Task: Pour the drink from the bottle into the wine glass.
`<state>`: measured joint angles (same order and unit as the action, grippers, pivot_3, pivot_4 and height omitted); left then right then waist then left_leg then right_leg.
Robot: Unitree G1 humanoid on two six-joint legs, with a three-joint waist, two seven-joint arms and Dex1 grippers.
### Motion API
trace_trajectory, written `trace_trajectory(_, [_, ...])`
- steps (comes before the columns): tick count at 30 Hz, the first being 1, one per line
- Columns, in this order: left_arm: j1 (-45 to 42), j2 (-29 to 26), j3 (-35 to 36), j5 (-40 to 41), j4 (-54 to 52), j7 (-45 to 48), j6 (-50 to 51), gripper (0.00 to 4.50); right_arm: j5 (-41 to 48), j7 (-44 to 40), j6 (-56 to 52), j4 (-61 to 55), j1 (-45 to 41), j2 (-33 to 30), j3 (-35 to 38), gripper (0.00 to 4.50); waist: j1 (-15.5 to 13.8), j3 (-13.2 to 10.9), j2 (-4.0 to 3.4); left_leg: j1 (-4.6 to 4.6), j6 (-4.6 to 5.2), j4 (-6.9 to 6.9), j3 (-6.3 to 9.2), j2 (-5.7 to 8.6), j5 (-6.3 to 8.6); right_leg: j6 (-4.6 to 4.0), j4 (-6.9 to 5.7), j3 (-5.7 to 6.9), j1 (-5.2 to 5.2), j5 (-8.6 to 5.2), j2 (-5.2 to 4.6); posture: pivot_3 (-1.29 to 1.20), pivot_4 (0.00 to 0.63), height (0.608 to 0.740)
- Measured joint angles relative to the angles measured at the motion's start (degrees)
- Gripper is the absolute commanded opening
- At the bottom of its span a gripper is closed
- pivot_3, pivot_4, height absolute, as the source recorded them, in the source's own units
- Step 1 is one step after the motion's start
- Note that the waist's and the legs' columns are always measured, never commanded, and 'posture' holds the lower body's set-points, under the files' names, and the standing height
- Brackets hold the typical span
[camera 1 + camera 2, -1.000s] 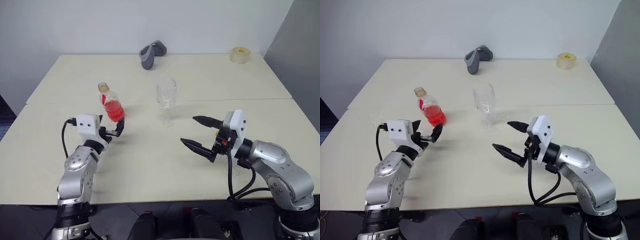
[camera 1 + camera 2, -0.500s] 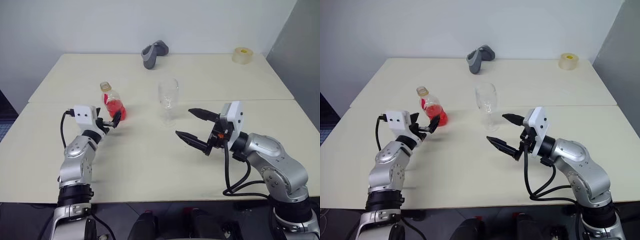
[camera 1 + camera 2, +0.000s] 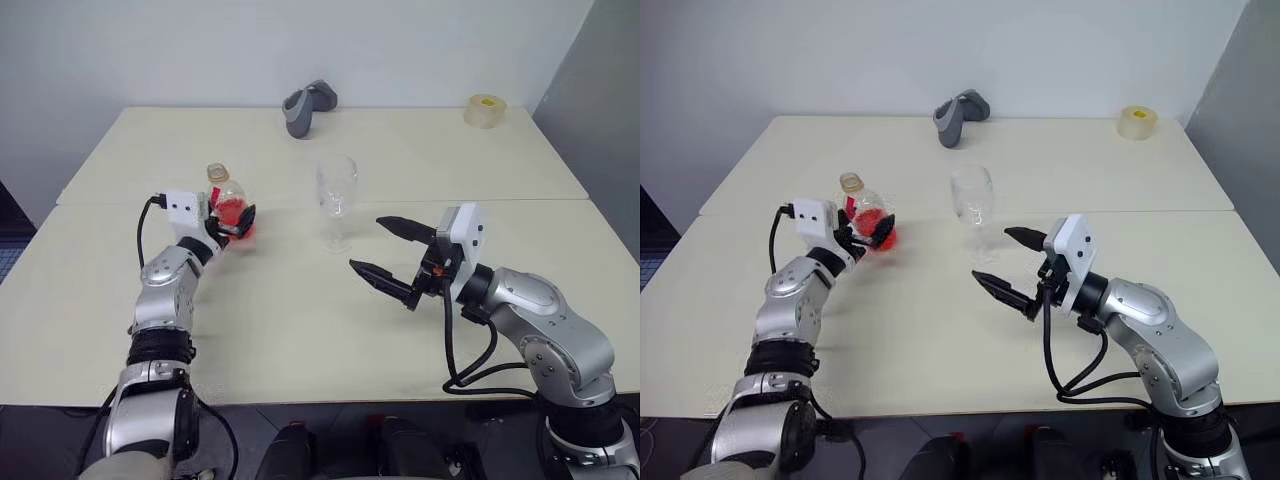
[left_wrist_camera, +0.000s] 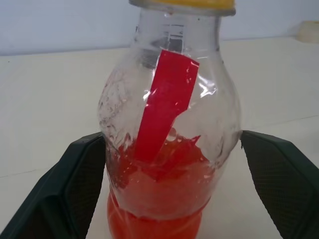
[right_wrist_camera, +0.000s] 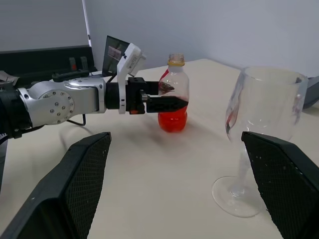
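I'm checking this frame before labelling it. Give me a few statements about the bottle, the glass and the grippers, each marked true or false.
1. The left gripper has its open fingers on either side of the bottle. True.
2. The wine glass already holds red drink. False: it is empty; the drink is in the bottle.
3. The right gripper is shut on the glass's stem. False: it is open, near the glass but apart from it.
4. The bottle stands upright on the table. True.
5. The bottle has no cap on. True: its neck is open.
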<state>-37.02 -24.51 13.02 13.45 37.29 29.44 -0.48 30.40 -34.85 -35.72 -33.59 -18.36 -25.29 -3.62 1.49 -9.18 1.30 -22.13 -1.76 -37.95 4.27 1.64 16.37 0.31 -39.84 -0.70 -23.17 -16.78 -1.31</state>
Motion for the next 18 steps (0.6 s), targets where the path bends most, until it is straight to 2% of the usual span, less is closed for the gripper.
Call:
trace_trajectory(16, [-10.85, -1.06, -0.32, -3.57, 23.02, 2.82, -12.08, 4.50, 0.08, 2.30, -1.17, -1.46, 0.37, 0.27, 0.03, 4.47, 0.03, -0.01, 0.02, -0.02, 0.00, -0.01, 0.01, 0.01, 0.00, 0.00, -0.03, 0.03, -0.02, 0.00, 0.00, 0.00, 0.150, 0.740])
trace_trajectory(18, [-11.89, -1.09, -0.32, -3.87, 25.01, 3.46, -12.91, 4.10, 0.12, 2.49, -1.23, -1.65, 0.37, 0.27, 0.03, 4.50, 0.05, -0.01, 0.02, -0.02, 0.00, -0.01, 0.01, 0.01, 0.00, 0.00, -0.02, 0.03, -0.02, 0.00, 0.00, 0.00, 0.150, 0.740])
